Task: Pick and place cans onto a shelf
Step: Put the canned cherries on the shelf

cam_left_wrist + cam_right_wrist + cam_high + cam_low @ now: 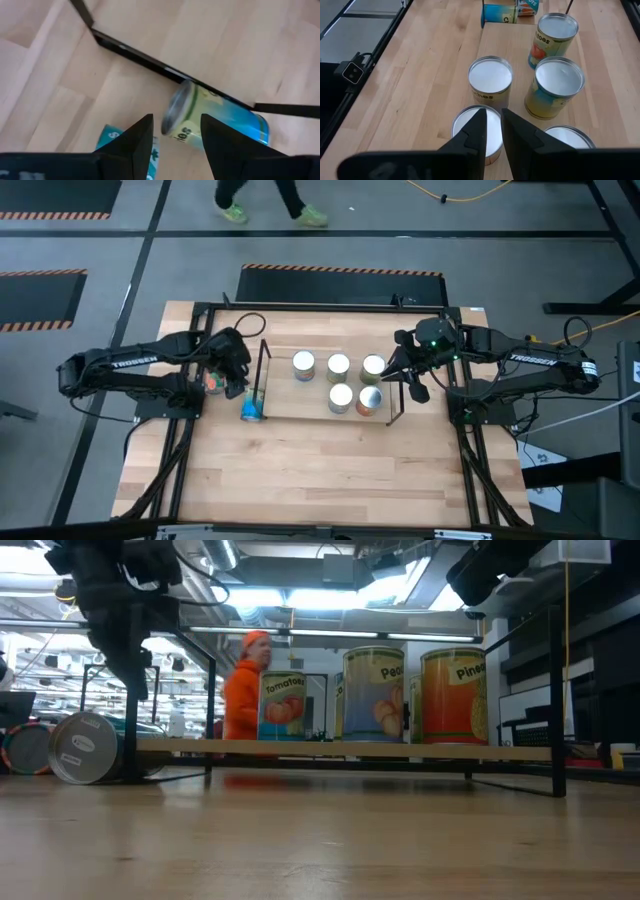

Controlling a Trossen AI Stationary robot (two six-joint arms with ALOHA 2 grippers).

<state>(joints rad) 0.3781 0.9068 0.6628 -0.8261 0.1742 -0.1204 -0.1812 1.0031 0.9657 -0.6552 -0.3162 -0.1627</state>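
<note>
- The left arm reaches in from the left side of the desk (300,470); its jaws (176,137) hang spread and empty just above a can lying on its side.
- That fallen can (215,120) has a blue and pale green label; only a few letters can be read, near its silver end. It lies against the shelf's (392,392) black left rail, straight ahead of the left jaws.
- A second tipped can (213,381), with an orange-red rim, lies on the desk behind the left jaws, partly under the arm.
- On the shelf, between the two arms, five cans stand upright. From table level, labels read "Tomatoes" (283,706), "Pea…" (374,693) and "Pine…" (453,695).
- The right jaws (492,134) hover over the right end of the shelf, narrowly parted and holding nothing, directly above a white-topped can (476,131). Three more upright cans stand ahead of them; another sits beside.
- Beyond the desk a person in an orange jacket and cap (243,685) passes by; the arm "TROSSEN" lettering shows from above.
</note>
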